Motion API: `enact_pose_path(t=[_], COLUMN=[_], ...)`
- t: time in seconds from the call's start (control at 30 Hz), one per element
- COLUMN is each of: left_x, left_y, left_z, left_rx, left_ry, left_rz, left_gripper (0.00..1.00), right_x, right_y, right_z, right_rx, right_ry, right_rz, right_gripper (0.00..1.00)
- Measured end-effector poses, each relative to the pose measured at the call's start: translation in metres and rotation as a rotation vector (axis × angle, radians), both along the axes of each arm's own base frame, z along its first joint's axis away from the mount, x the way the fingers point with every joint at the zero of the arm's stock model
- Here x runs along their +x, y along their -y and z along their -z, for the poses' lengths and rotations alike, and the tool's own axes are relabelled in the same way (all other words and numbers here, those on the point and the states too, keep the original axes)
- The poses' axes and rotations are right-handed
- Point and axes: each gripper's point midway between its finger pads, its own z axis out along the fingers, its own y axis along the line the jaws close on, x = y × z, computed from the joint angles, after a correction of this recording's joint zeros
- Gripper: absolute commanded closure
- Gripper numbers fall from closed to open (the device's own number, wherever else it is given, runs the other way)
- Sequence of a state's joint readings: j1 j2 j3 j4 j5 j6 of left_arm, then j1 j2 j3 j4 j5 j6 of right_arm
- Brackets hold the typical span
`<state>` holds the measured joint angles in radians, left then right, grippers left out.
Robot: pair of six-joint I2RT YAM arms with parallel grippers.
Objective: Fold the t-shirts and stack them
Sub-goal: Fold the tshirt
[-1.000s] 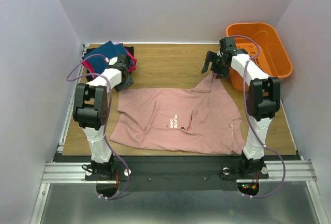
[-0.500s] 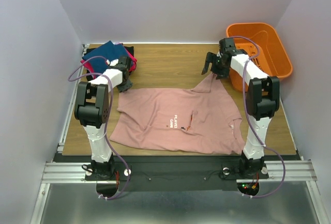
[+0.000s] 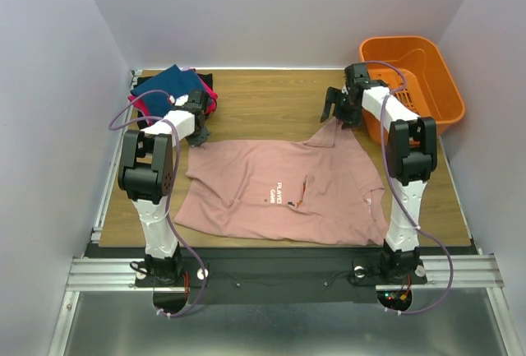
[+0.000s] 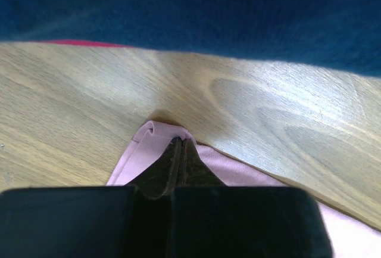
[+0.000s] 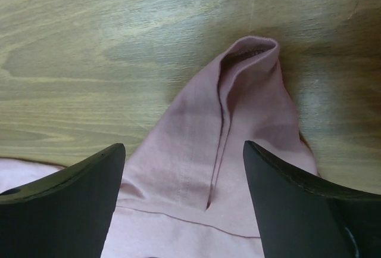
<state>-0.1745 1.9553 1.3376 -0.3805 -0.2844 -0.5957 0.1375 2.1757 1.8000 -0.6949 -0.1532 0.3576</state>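
The dusty-pink t-shirt [image 3: 279, 187] lies spread flat on the wooden table, print facing up. My left gripper [image 3: 197, 132] is at its far left corner, and in the left wrist view it [image 4: 178, 143] is shut with the pink hem [image 4: 143, 151] pinched at its tips. My right gripper [image 3: 337, 111] hovers open over the far right sleeve [image 5: 238, 103], one finger on each side and neither touching the cloth. Folded t-shirts are stacked at the back left: navy-blue [image 3: 168, 85] on top, with magenta [image 3: 210, 97] and black [image 3: 145, 83] edges showing.
An orange plastic basket [image 3: 448, 97] stands at the back right, just beside the right arm. The navy cloth [image 4: 190, 8] lies close ahead of the left gripper. Pale grey walls enclose the table on three sides.
The left gripper has closed on the pink shirt's far left corner. The right gripper has moved lower over the sleeve, still open.
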Motion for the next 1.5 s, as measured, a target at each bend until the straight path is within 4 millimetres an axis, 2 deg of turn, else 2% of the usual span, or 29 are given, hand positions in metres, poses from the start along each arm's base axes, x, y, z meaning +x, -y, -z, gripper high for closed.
enact_pose_path(t=[0.3, 0.47, 0.63, 1.03, 1.27, 1.5], left_x=[0.0, 0.0, 0.0, 0.001, 0.0, 0.001], left_y=[0.0, 0.001, 0.001, 0.002, 0.002, 0.002], left_z=[0.0, 0.0, 0.0, 0.0, 0.0, 0.0], left_rx=[-0.001, -0.006, -0.01, -0.017, -0.017, -0.019], left_ry=[0.005, 0.008, 0.008, 0.008, 0.008, 0.008], left_rz=[0.0, -0.001, 0.0, 0.001, 0.002, 0.002], left_gripper=[1.0, 1.0, 1.0, 1.0, 1.0, 1.0], right_x=[-0.004, -0.032, -0.051, -0.055, -0.056, -0.056], right_y=[0.001, 0.006, 0.005, -0.01, -0.011, -0.013], right_z=[0.009, 0.021, 0.023, 0.014, 0.014, 0.014], right_rx=[-0.008, -0.019, -0.026, -0.022, -0.014, -0.006], right_ry=[-0.017, -0.075, -0.104, -0.085, -0.087, -0.089], right_rz=[-0.001, -0.001, -0.012, -0.044, -0.044, -0.045], right_gripper=[0.24, 0.35, 0.43, 0.5, 0.61, 0.6])
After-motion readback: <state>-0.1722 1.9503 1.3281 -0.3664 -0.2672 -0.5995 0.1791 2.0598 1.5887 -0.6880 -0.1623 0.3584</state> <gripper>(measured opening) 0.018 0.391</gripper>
